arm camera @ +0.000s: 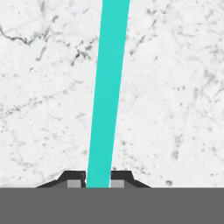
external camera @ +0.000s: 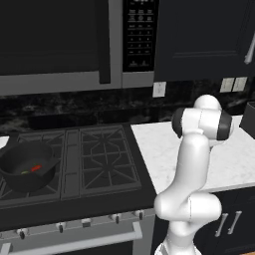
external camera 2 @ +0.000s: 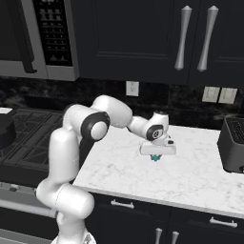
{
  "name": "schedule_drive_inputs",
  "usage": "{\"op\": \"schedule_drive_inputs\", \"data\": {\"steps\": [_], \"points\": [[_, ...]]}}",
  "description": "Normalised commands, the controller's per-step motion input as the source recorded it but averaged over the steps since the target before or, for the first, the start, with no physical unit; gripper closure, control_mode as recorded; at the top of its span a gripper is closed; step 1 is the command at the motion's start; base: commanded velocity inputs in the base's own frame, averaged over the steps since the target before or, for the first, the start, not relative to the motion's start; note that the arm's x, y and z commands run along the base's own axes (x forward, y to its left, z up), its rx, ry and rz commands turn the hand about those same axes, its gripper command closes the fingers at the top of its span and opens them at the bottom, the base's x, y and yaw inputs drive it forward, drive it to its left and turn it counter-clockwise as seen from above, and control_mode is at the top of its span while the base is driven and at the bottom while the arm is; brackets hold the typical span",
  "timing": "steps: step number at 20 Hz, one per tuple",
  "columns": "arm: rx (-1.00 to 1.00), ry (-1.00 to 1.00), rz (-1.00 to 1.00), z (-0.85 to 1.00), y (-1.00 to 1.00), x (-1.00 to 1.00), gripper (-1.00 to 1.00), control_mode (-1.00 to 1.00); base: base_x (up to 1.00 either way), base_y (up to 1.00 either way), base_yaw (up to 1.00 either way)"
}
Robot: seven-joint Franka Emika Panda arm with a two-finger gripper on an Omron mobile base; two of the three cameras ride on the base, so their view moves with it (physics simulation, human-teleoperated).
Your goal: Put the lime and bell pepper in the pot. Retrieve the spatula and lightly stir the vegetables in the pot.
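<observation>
Pot [external camera: 27,167] on the near left burner holds the lime [external camera: 25,172] and bell pepper [external camera: 36,168]. Gripper [arm camera: 98,183], over the counter [external camera 2: 190,171], is clenched on the spatula [arm camera: 107,92] handle.

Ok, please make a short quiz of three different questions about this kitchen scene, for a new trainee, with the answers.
1. True or false: the lime and the bell pepper already lie in the pot.
2. What does the gripper hold? A) the spatula by its teal handle B) a lime C) nothing
3. On which surface does the gripper work: stove or white counter?

Key: 1 true. 2 A, the jaws are shut on the handle. 3 the white counter, right of the stove.
</observation>
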Motion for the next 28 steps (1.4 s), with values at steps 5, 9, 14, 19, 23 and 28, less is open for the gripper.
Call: {"op": "schedule_drive_inputs", "data": {"steps": [5, 9, 14, 19, 23, 28], "points": [[0.02, 0.1, 0.02, -0.97, 0.03, -0.39, 1.0, -1.0, 0.0, 0.0, 0.0], [0.06, -0.2, 0.0, -0.37, 0.18, -0.82, 1.0, -1.0, 0.0, 0.0, 0.0], [0.01, -0.33, 0.0, -0.02, 0.19, -0.83, 1.0, -1.0, 0.0, 0.0, 0.0], [0.02, -0.27, 0.0, 0.26, 0.03, -0.66, 1.0, -1.0, 0.0, 0.0, 0.0], [0.04, -0.19, 0.0, 0.64, 0.05, -0.56, 1.0, -1.0, 0.0, 0.0, 0.0], [0.09, -0.1, 0.0, 0.75, 0.03, -0.58, 1.0, -1.0, 0.0, 0.0, 0.0]]}}
